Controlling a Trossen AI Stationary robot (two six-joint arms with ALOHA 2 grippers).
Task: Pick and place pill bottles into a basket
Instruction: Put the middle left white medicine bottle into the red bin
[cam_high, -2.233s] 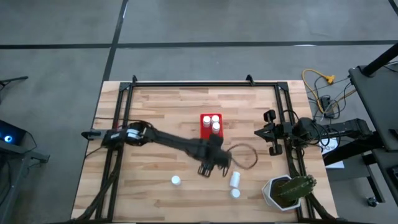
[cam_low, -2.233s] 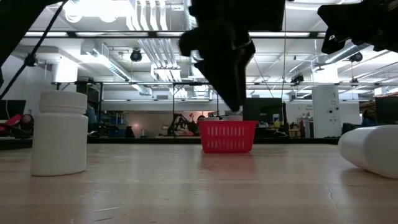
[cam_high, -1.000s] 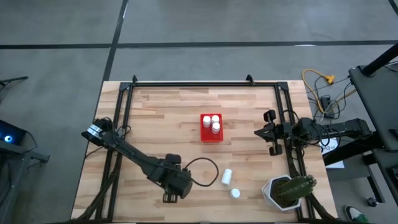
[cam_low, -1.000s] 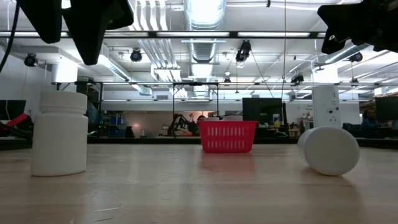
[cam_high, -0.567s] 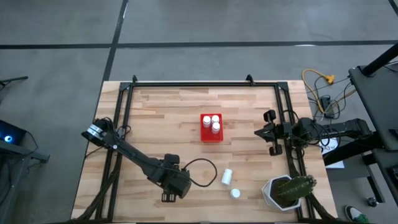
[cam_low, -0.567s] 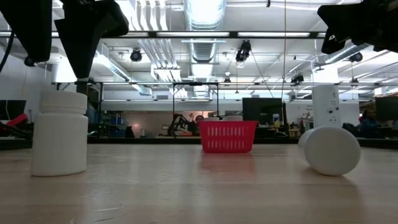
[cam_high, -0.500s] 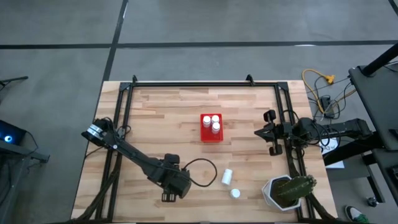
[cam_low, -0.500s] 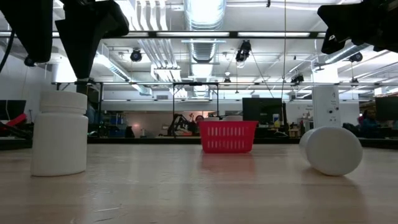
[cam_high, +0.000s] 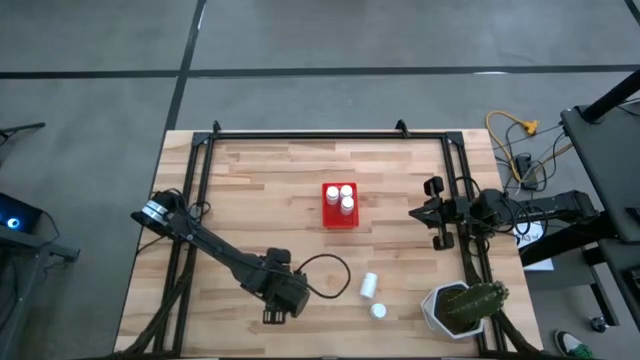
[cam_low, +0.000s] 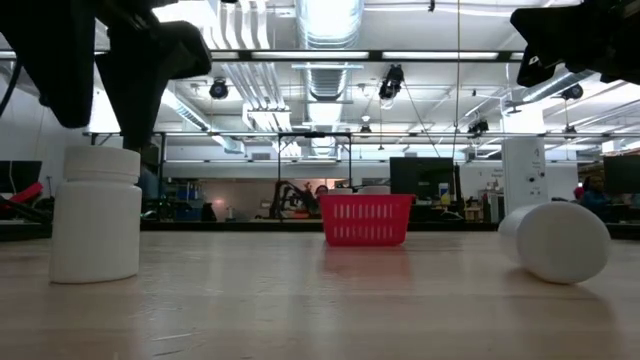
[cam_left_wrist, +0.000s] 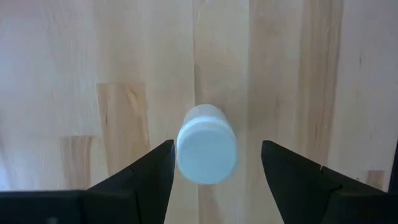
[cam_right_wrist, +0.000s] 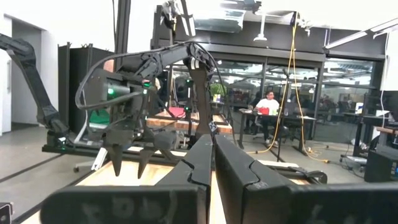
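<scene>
basket (cam_high: 340, 205): table centre, three bottles (cam_high: 341, 196) inside | two bottles (cam_high: 369, 285): nearer front, right | plant pot (cam_high: 462, 308): front-right corner

Upright pill bottle (cam_low: 96, 214) hidden under left gripper (cam_high: 275, 316) in high view; basket (cam_low: 365, 220) contents barely seen in low view.

wooden table (cam_high: 260, 190), potted cactus (cam_high: 466, 306), yellow cable (cam_high: 518, 128)
</scene>
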